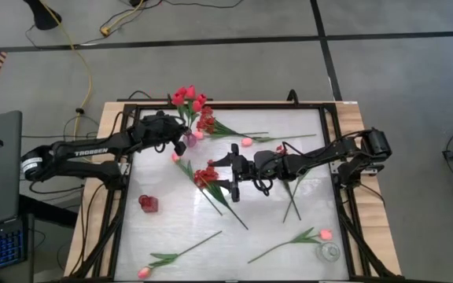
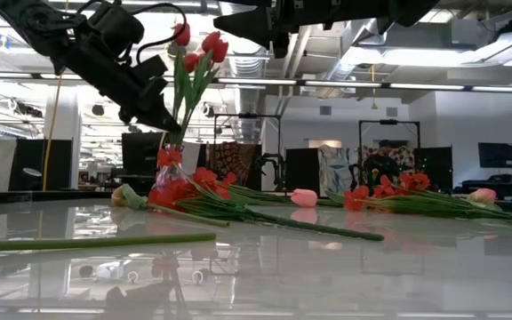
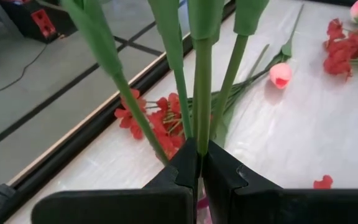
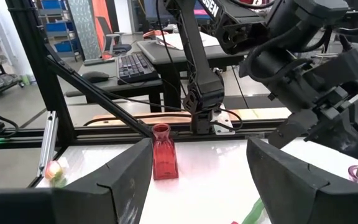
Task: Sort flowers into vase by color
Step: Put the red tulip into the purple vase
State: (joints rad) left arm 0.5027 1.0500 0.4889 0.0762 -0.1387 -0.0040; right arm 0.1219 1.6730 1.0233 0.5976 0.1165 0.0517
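Now | left gripper (image 3: 199, 163) clamped on red tulips' (image 1: 187, 97) stems | right gripper (image 1: 234, 171) apart, above red blossom spray (image 1: 207, 176)

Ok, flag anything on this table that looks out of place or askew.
Most flowers lie flat and scattered across the table instead of standing in vases. The red vase and clear vase stand empty. Only the red tulips at the far edge stand upright, pinched by the left gripper.

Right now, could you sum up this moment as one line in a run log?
left gripper: shut on red tulip stems | right gripper: open, empty, over red blossom spray | small red glass vase: empty
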